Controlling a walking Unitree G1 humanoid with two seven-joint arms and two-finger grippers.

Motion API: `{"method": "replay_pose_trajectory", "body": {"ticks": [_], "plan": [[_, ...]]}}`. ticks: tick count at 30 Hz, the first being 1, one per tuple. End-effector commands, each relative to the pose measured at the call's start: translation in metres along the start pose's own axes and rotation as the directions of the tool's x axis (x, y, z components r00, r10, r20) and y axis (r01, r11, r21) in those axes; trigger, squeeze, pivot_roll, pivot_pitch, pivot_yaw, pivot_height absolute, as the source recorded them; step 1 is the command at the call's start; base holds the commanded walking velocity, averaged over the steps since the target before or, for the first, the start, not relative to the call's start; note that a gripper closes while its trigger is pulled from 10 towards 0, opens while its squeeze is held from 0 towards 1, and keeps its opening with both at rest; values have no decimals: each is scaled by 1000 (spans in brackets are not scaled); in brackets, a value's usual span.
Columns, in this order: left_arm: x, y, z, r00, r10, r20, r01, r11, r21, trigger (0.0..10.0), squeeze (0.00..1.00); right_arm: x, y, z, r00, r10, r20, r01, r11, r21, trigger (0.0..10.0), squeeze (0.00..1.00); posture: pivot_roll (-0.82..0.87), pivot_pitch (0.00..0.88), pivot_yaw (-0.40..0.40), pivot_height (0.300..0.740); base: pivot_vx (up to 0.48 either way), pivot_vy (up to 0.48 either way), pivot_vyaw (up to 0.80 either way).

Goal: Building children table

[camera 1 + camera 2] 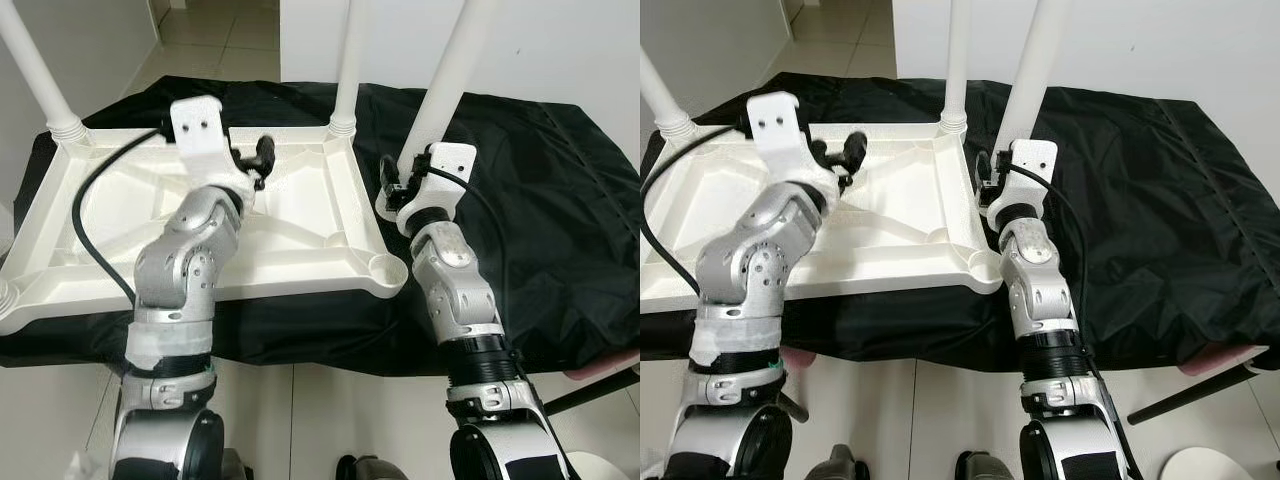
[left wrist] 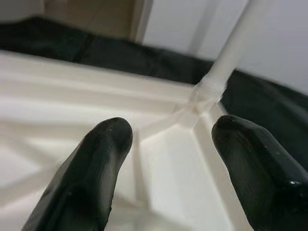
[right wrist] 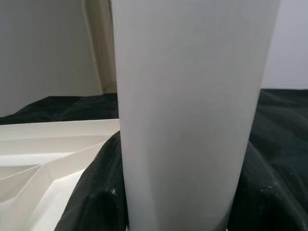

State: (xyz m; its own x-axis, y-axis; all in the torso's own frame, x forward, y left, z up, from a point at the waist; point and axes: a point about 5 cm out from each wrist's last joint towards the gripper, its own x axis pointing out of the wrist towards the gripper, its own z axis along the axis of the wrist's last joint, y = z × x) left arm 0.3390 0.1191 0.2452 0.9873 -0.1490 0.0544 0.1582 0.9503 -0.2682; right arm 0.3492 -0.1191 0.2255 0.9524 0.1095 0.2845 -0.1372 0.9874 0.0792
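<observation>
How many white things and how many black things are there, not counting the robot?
White: 5, the upside-down tabletop, two legs standing in its far corners, a leg stub at its near left corner, and the leg in the right gripper.
Black: 1, the cloth.
Total: 6.

We found open room over the middle of the upturned white tabletop [image 1: 300, 215], where our left gripper [image 1: 262, 160] hung with fingers spread. Upright legs [image 1: 345, 70] fenced its far corners; the loose leg [image 1: 440, 90] in our right gripper [image 1: 392, 185] blocked the right edge.
</observation>
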Motion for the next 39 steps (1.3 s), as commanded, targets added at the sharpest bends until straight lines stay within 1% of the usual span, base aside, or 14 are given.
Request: {"method": "replay_pose_trajectory", "body": {"ticks": [1,2,3,8,10,13,14,15,17,20,22,30,34,39], "plan": [[0,3,-5,1000,23,-11,-23,1000,6,10000,0,-2,-1,5,1000,9,23,-9,1000,-3,10000,0,-63,99,7,740,0,0,0],[0,3,-5,1000,23,-11,-23,1000,6,10000,0,-2,-1,5,1000,9,23,-9,1000,-3,10000,0,-63,99,7,740,0,0,0],[0,9,-9,999,51,-3,-51,996,72,10000,0,-6,-2,7,999,10,42,-9,1000,-21,10000,0,-71,96,1,740,0,0,0],[-1,17,-13,995,95,2,-94,987,130,10000,0,-11,-2,5,999,3,40,-1,1000,-29,10000,0,-79,89,1,740,0,0,0],[-2,17,-15,997,81,5,-80,984,156,10000,0,-12,-1,5,999,10,39,-9,999,-37,10000,0,-81,92,4,740,0,0,0],[-5,17,-13,996,62,65,-74,974,216,10000,0,-12,1,3,999,23,37,-21,999,-49,10000,0,-80,87,0,740,0,0,0],[-7,14,-12,992,54,110,-85,949,305,10000,0,-12,0,2,999,21,35,-19,998,-55,10000,0,-76,88,0,740,0,0,0],[-7,14,-12,992,54,110,-85,949,305,10000,0,-12,0,2,999,21,35,-19,998,-55,10000,0,-76,88,0,740,0,0,0],[-13,7,-13,987,5,162,-75,899,431,10000,0,-14,-3,1,999,21,34,-18,997,-75,10000,0,-64,96,8,740,0,0,0],[-16,5,-15,988,-18,153,-48,908,417,10000,0,-16,-4,1,999,23,36,-20,996,-87,10000,0,-64,96,8,740,0,0,0],[-26,-4,-20,985,-73,154,-1,901,433,10000,0,-18,-2,-3,999,45,25,-42,993,-106,10000,0,-46,104,8,740,0,0,0],[-45,-19,-41,981,-155,120,82,881,466,10000,0,-23,10,-11,996,87,20,-83,986,-146,10000,0,-27,108,1,740,0,0,0],[-49,-22,-48,977,-183,105,116,881,458,10000,0,-24,12,-12,996,85,30,-79,982,-171,10000,0,-27,108,-2,740,0,0,0],[-59,-21,-55,967,-237,93,179,893,413,10000,0,-29,10,-21,993,114,-5,-113,980,-165,10000,0,-21,109,-8,740,0,0,0]]}}
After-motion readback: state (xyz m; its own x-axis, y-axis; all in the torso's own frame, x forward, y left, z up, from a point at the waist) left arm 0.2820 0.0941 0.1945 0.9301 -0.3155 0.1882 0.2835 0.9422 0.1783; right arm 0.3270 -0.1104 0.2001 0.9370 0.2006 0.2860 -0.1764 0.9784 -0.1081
